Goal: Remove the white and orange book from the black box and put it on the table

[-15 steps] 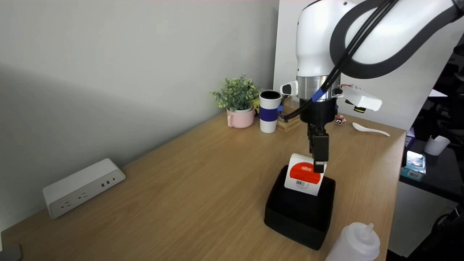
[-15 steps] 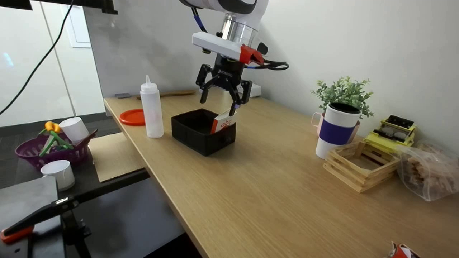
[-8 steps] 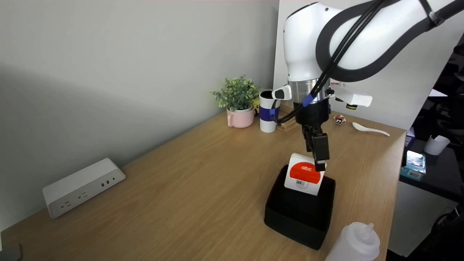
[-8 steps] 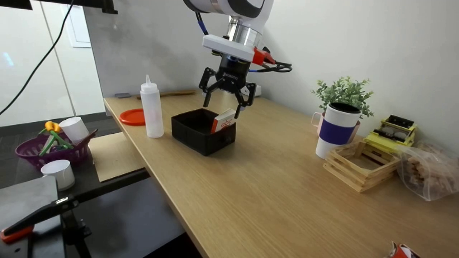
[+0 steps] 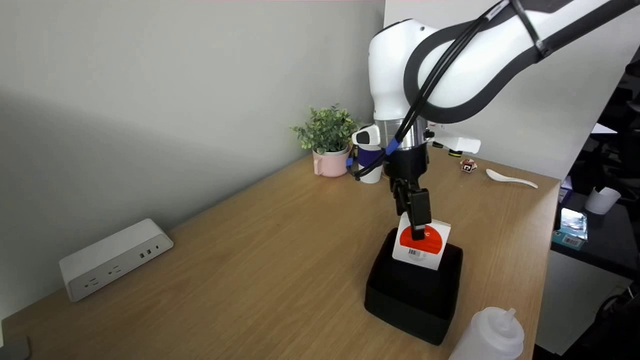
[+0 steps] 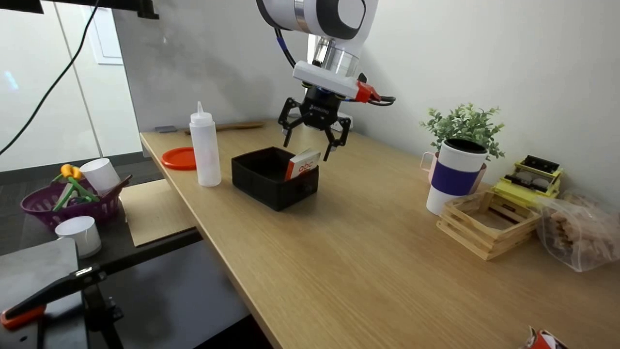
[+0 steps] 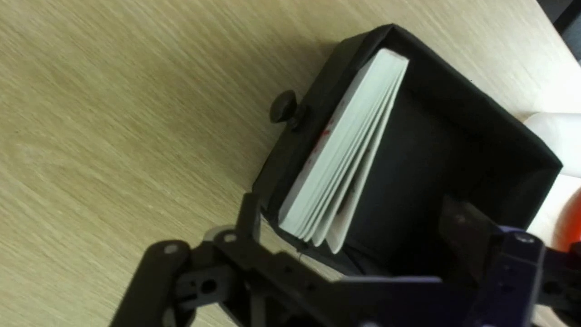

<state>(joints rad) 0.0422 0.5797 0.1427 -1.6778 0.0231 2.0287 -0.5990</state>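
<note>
The white and orange book (image 5: 434, 250) stands tilted in the black box (image 5: 410, 310), leaning on one end wall. Its top sticks out above the rim. It also shows in an exterior view (image 6: 304, 164), and in the wrist view its slightly fanned page edges (image 7: 345, 150) face the camera. The box sits on the wooden table (image 6: 387, 252). My gripper (image 6: 306, 151) is wide open and empty, just above the book. In the wrist view the fingers (image 7: 354, 211) are on either side of the book's line, one past the box wall, one over the box interior. I see no contact.
A squeeze bottle (image 6: 206, 150) and a red plate (image 6: 179, 158) stand near the box by the table edge. A white and blue cup (image 6: 453, 177), a plant (image 5: 327, 132), and a wooden crate (image 6: 487, 228) are farther off. A white power strip (image 5: 117, 260) lies by the wall.
My gripper has moved left and lately down in an exterior view, now in front of the book's mark. It stays open. The box and book have not moved.
</note>
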